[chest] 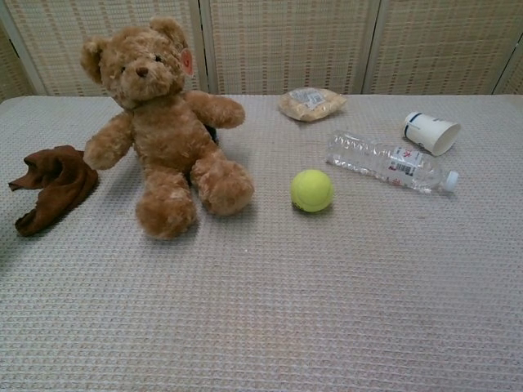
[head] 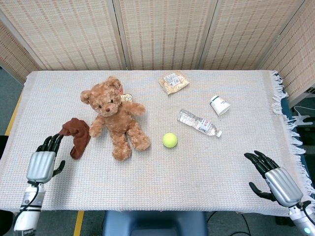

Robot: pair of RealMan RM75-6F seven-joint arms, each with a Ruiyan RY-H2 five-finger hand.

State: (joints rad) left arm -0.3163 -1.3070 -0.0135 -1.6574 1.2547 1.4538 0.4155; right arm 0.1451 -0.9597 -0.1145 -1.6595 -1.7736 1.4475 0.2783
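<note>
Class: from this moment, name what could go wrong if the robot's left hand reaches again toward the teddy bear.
1. The open left hand lies just beside the crumpled brown cloth, so a reach might snag or drag it.
2. The fluffy brown teddy bear sits upright and leaning, so a sideways nudge could topple it, perhaps toward the yellow-green tennis ball, which rolls easily.

Two silver-backed robot hands with black fingers

At about eight o'clock in the head view, the left hand has a brushed grey metal plate over its back, slim black segmented fingers and a black thumb at its side; a thin dark cable runs down a narrow white forearm beneath it. At about four o'clock, the right hand shows the same grey shell and glossy black fingers, ending in a white wrist collar with a small round blue-grey fitting.
</note>
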